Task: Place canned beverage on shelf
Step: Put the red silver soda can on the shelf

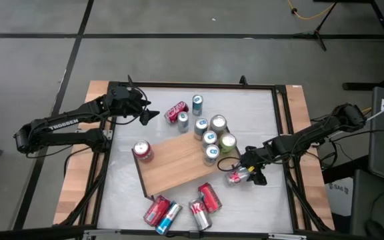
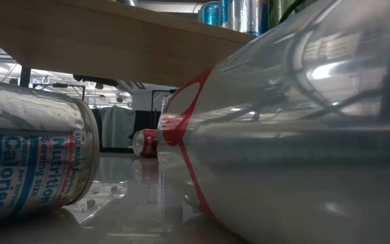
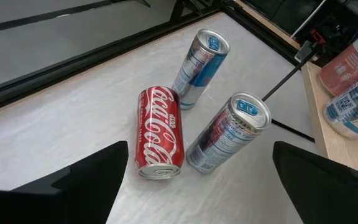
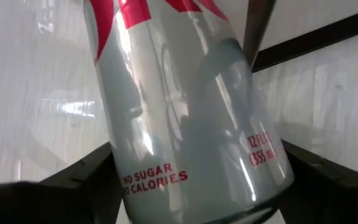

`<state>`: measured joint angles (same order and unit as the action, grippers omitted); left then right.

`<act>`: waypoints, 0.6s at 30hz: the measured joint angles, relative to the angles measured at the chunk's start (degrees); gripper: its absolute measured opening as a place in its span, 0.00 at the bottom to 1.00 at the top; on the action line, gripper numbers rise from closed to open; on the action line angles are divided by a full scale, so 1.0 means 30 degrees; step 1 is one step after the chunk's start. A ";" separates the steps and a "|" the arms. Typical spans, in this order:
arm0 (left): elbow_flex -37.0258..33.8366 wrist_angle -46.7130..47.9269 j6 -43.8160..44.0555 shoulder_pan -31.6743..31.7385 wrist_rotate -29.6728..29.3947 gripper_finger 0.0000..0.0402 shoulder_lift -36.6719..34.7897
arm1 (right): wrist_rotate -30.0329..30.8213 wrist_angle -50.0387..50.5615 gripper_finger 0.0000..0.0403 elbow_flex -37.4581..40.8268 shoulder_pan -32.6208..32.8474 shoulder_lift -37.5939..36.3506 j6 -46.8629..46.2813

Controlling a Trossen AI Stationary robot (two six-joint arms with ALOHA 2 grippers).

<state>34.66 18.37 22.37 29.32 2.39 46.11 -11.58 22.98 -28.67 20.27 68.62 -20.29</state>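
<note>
Right gripper [image 1: 243,175] looks clamped around a silver aluminium can with red markings [image 1: 237,177] lying on the white tabletop [image 1: 259,113], just beside the light-brown wooden shelf [image 1: 175,163]. Left gripper [image 1: 149,116] hangs wide open near a red cola can [image 3: 159,132], holding nothing.

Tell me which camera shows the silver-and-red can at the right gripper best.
The right wrist view: the silver-and-red can fills it, lettering readable, between the right gripper fingers. The high view shows the can small beside the shelf. The left wrist view misses it; in the low view I cannot tell.
</note>
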 joint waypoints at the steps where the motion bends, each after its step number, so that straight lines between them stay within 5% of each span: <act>1: 0.0006 0.0000 0.0000 0.0004 0.0000 0.98 0.0000 | 0.0002 0.0000 0.78 0.0000 0.0000 0.0000 0.0000; 18: -0.0002 -0.0001 0.0000 0.0001 0.0000 0.98 0.0000 | 0.0050 0.2925 0.82 -0.0058 0.0000 -0.0036 -0.0086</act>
<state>34.65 18.37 22.37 29.32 2.39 46.11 -11.43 31.76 -28.84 20.27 68.51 -20.55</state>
